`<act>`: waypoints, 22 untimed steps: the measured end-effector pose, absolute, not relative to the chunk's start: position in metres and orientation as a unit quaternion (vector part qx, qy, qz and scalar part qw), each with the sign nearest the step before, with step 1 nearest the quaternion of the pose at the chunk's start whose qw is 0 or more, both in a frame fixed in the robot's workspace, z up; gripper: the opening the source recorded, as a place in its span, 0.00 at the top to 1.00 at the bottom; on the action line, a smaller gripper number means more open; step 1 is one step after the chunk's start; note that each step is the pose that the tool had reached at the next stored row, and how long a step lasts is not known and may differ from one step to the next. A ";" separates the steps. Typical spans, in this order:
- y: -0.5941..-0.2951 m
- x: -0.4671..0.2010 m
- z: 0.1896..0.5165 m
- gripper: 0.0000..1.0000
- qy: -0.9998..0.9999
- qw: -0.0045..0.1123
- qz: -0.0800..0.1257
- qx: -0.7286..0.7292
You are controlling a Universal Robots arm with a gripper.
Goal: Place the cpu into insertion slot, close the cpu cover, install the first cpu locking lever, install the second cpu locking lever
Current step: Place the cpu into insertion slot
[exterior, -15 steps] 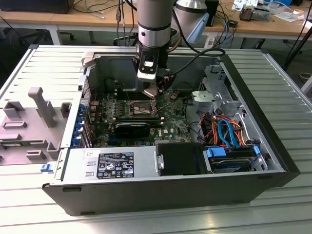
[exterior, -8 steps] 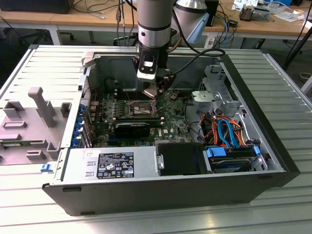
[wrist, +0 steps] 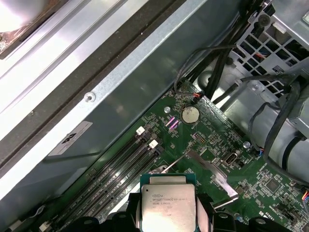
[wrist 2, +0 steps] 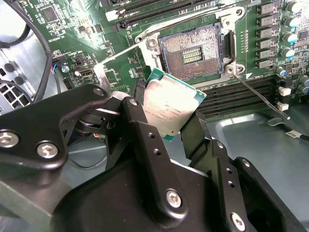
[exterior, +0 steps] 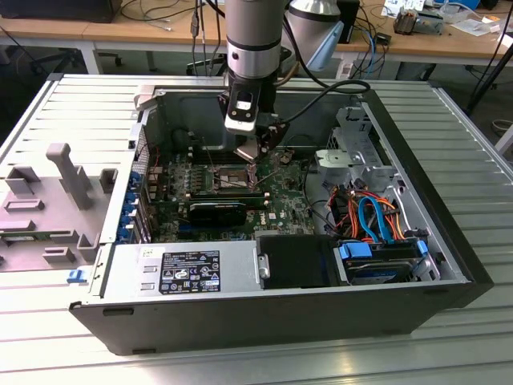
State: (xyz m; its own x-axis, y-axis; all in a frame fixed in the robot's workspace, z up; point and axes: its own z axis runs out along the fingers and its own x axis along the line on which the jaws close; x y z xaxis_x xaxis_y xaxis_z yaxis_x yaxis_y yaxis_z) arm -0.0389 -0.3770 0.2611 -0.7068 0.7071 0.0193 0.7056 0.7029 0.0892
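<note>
End effector point(wrist 2: 165, 126): two matte black fingers point(wrist 2: 141, 126) with bright screw heads, clamped on opposite edges of the cpu point(wrist 2: 170, 101). The cpu is a flat square with a dull silver-grey lid and a thin green border. It is held clear of the board, close to the insertion slot point(wrist 2: 192, 52) but not touching it. In the second wrist view its lower corner is hidden behind the fingers. In the first wrist view the cpu point(wrist: 167, 205) is cut off at the picture's edge.

The insertion slot is a square socket with a fine-grained pin field, a dark centre and a silvery metal rim. Nothing is seated in it. A thin bright metal lever point(wrist 2: 260, 94) runs out from one corner of the rim. Long black memory slots point(wrist 2: 236, 96) lie beside the socket on the green circuit board point(wrist 2: 72, 29), and a round silver coin cell point(wrist: 189, 114) sits farther along the board.

In the exterior view the end effector point(exterior: 255, 154) hangs over the slot point(exterior: 228, 178) near the far wall of the open grey computer case point(exterior: 264, 325); the cpu is too small to make out there. A silver power supply point(exterior: 184, 269) lies along the case's near wall. Orange and blue cables point(exterior: 370, 215) bundle towards the exterior view's right. The case rests on a ribbed metal bench point(exterior: 72, 108).
</note>
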 end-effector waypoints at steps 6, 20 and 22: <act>-0.377 -0.039 0.261 0.46 0.921 0.008 0.045 0.387; -0.377 -0.039 0.260 0.46 0.917 0.009 0.045 0.395; -0.377 -0.039 0.260 0.46 0.917 0.009 0.045 0.396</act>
State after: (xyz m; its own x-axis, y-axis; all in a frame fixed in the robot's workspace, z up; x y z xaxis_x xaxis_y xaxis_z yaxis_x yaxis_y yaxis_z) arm -0.0389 -0.3770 0.2602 -0.6857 0.7276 0.0193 0.7260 0.6819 0.0892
